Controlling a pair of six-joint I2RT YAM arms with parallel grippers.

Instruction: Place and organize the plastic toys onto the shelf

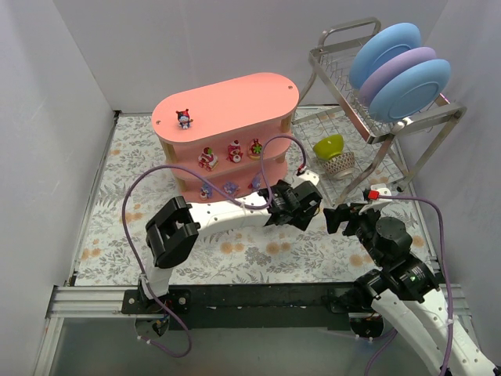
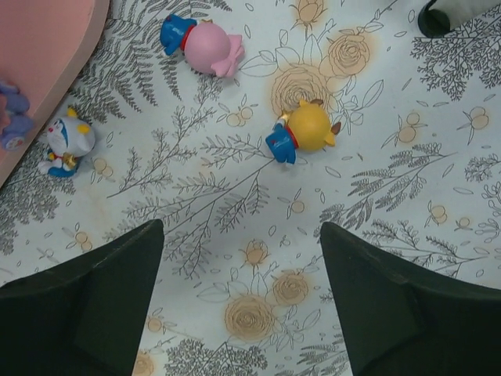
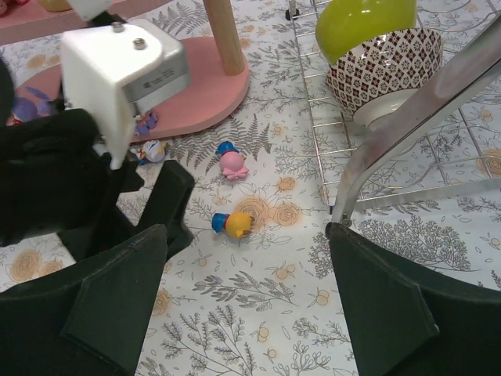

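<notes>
Left wrist view is showing the left pincer (image 2: 241, 251) hanging over the floral table (image 2: 407, 204), its jaws standing apart with nothing between them. Ahead of it, three plastic toys are lying on their sides on the table. A yellow toy (image 2: 304, 129) is lying nearest the gap. A pink toy (image 2: 207, 48) is lying farther off. A white-faced toy (image 2: 66, 141) is lying just beside the rim of the shelf (image 2: 43, 47). A purple toy (image 2: 12, 117) is sitting on the shelf's bottom board, at the edge of that view.

Seen from the top external view, the shelf is standing at the back left of the table. It is carrying one dark toy (image 1: 185, 119) on its top board, three red toys (image 1: 234, 152) in a row on the middle board and a row of purple toys (image 1: 230, 187) on the bottom one. The right pincer (image 3: 246, 235) is hovering near the left one, its jaws also apart and holding nothing. To its right, a wire dish rack (image 1: 344, 59) is holding blue and purple plates (image 1: 399, 70). Underneath them, a green bowl (image 1: 329, 145) is resting tilted on a patterned bowl (image 1: 341, 164).
</notes>
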